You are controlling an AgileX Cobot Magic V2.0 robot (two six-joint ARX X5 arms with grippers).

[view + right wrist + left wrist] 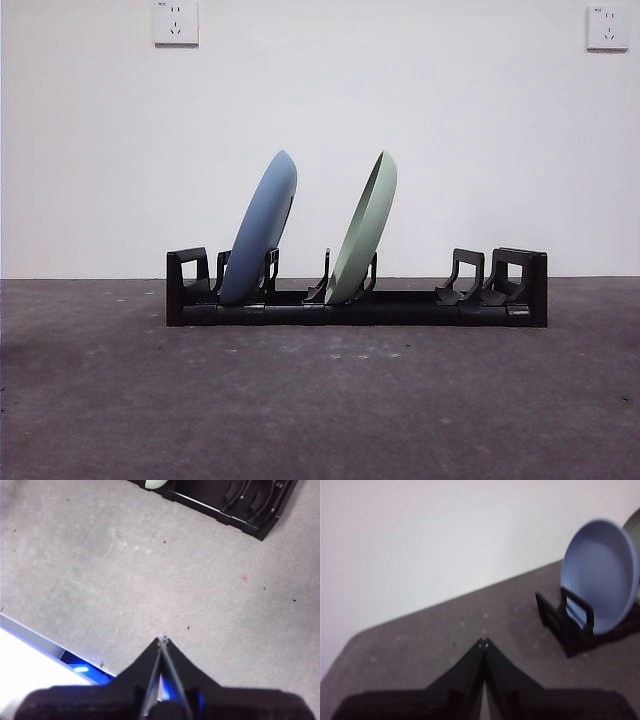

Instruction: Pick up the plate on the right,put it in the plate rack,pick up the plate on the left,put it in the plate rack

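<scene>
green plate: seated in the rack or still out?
In. The green plate stands tilted between prongs near the middle of the plate rack, beside the blue plate.

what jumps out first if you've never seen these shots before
Two plates standing tilted in the black plate rack on the grey table: a blue plate near its left end in the front view and a pale green plate at about the middle. The prongs beyond the green plate hold nothing. The left pincer and right pincer are shut, away from the rack.
</scene>
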